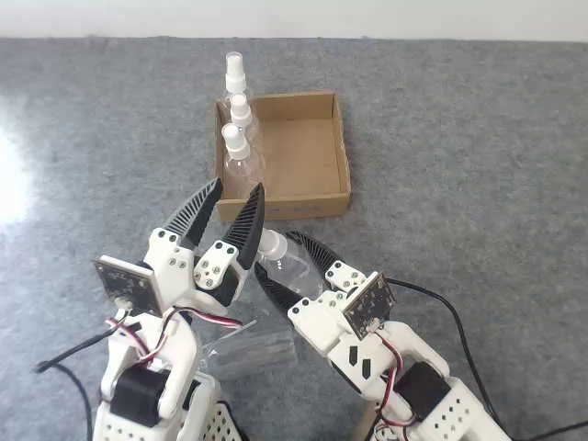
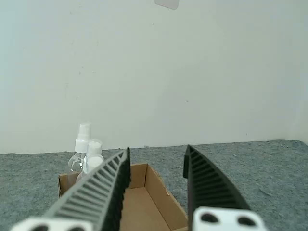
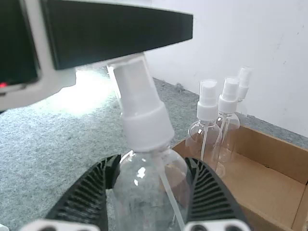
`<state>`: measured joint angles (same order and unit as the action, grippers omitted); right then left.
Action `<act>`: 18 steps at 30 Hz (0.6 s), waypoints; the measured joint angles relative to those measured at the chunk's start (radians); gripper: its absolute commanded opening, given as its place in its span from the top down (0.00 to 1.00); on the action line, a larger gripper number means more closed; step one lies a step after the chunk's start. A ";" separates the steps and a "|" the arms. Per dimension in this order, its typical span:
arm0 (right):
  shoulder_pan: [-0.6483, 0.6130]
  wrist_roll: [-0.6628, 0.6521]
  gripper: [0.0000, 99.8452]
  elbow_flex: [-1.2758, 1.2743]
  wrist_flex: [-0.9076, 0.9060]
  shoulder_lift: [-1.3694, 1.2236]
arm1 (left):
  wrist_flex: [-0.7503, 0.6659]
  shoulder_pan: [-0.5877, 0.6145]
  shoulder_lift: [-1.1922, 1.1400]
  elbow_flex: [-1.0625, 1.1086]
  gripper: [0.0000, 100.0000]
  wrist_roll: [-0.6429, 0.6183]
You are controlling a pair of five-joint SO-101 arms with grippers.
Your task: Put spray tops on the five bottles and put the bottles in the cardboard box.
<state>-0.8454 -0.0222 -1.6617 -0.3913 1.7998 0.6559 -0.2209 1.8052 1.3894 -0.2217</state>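
Note:
The cardboard box [image 1: 322, 197] sits at the middle back of the table. Two clear bottles with white spray tops [image 1: 241, 115] [image 1: 237, 152] stand along its left wall. A third capped bottle [image 1: 235, 73] is at the far left corner; I cannot tell if it is inside. My right gripper [image 1: 276, 254] [image 3: 153, 166] is shut on a clear bottle [image 1: 296, 268] [image 3: 144, 187], tilted toward the box, with its spray top [image 3: 142, 115] on. My left gripper [image 1: 240, 188] [image 2: 157, 150] hangs open and empty just above that spray top, in front of the box.
A clear plastic bottle [image 1: 248, 344] lies on its side on the grey mat between the two arm bases. Cables [image 1: 441, 312] trail from both arms at the front. Most of the box floor [image 1: 299, 152] to the right of the bottles is bare.

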 measured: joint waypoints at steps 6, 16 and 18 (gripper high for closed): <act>-0.049 -0.029 0.98 0.000 -0.038 0.000 | 0.000 -0.003 0.000 0.014 0.83 0.003; -0.054 -0.118 0.98 0.000 -0.044 0.000 | 0.000 -0.006 0.000 0.021 0.83 0.046; -0.054 -0.118 0.98 0.000 -0.044 0.000 | 0.000 -0.006 0.000 0.021 0.83 0.049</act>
<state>-0.8991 -0.1404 -1.6617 -0.4358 1.7998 0.6559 -0.2271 1.8052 1.4108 -0.1726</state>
